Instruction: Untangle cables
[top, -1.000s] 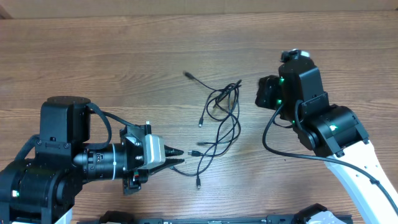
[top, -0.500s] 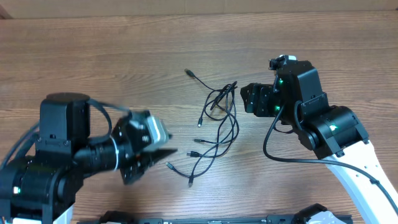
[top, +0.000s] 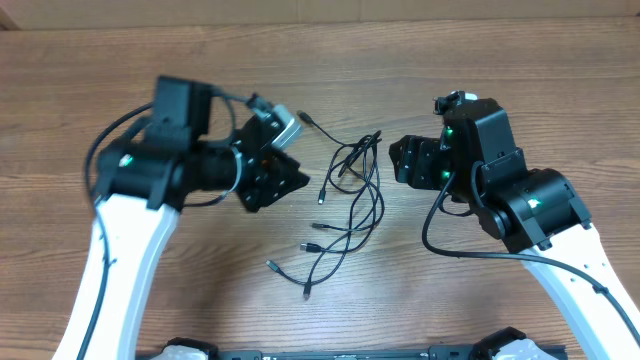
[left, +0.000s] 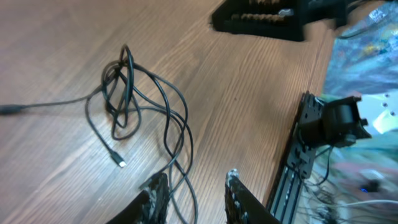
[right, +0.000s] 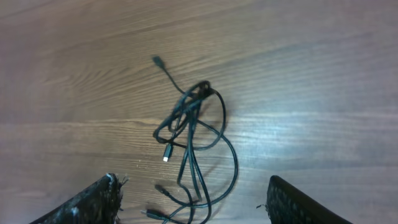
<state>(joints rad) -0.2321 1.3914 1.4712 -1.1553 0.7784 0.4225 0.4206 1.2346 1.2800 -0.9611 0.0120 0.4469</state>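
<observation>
cables (top: 350, 195) bunched, lower loops cut off in wrist views — left gripper (left: 197, 176) and right gripper (right: 193, 180) both parted, empty.

I see cables (top: 356, 160) black; table (top: 560, 80) warm brown, streaked wood grain; left arm (top: 115, 250) and right arm (top: 565, 275) white links, black joints; green lights (top: 452, 130) on right arm

You can see a brown wood table (top: 200, 60) with fine grain and a soft shine, thin black cables (right: 198, 93) that look smooth and rubbery, and robot arm covers (top: 120, 260) of smooth white plastic
</observation>
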